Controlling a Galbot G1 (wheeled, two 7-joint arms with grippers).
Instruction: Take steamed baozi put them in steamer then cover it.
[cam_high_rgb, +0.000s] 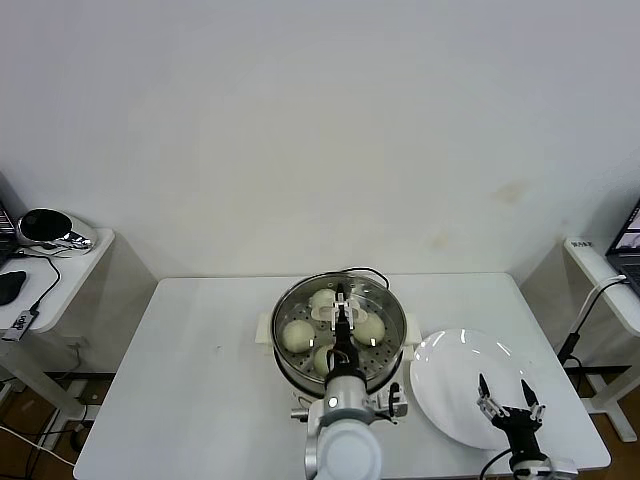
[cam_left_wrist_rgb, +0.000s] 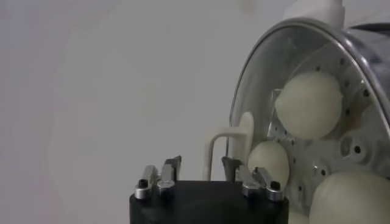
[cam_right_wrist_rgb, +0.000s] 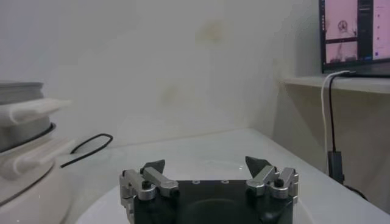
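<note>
Steamer (cam_high_rgb: 340, 345) at the table's (cam_high_rgb: 200, 380) middle, towards its back edge, shut under the glass cover (cam_high_rgb: 300, 310). Four buns (cam_high_rgb: 298, 335) inside on the holed tray, seen through the glass. Cover's cream bar handle (cam_high_rgb: 335, 318) at its centre, long axis running roughly across the steamer, side to side, though partly hidden by the arm. Left gripper (cam_left_wrist_rgb: 201, 164) directly above the steamer, fingers (cam_left_wrist_rgb: 169, 167) spread either side of the handle, holding nothing. Right gripper (cam_high_rgb: 511, 397) to the steamer's right, above the bare white plate (cam_high_rgb: 445, 375), fingers wide apart and gripping nothing.
</note>
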